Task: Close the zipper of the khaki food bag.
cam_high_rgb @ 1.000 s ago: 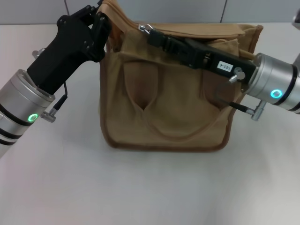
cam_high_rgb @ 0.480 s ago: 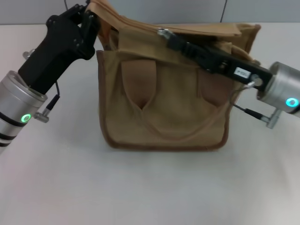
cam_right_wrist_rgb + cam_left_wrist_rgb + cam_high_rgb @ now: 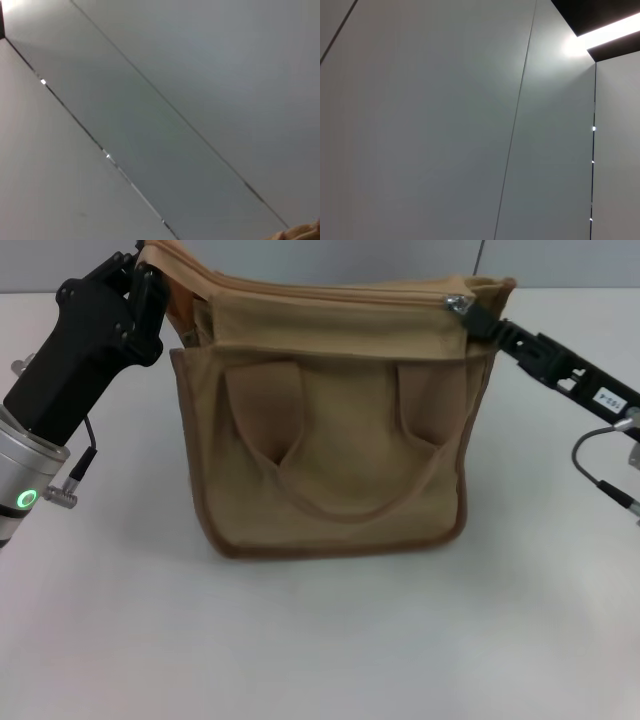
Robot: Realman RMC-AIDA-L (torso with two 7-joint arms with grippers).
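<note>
On the smooth white worktop [image 3: 320, 640] stands the boxy khaki canvas food bag [image 3: 330, 440], brown-trimmed, with soft loop handles draped down its front. Farther back, its top left corner is clamped by the black left end effector [image 3: 150, 285]. The small silver zipper pull [image 3: 460, 304] is pinched at the top right corner by the slim right end effector [image 3: 475, 315].

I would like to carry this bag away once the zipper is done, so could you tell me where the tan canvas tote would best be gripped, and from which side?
Probably the near brown loop handle of the tan canvas tote, from the front: it hangs limp against the front panel, clear of both grippers. The left gripper is at the bag's top left corner, the right gripper at the silver zipper pull on the top right.
</note>
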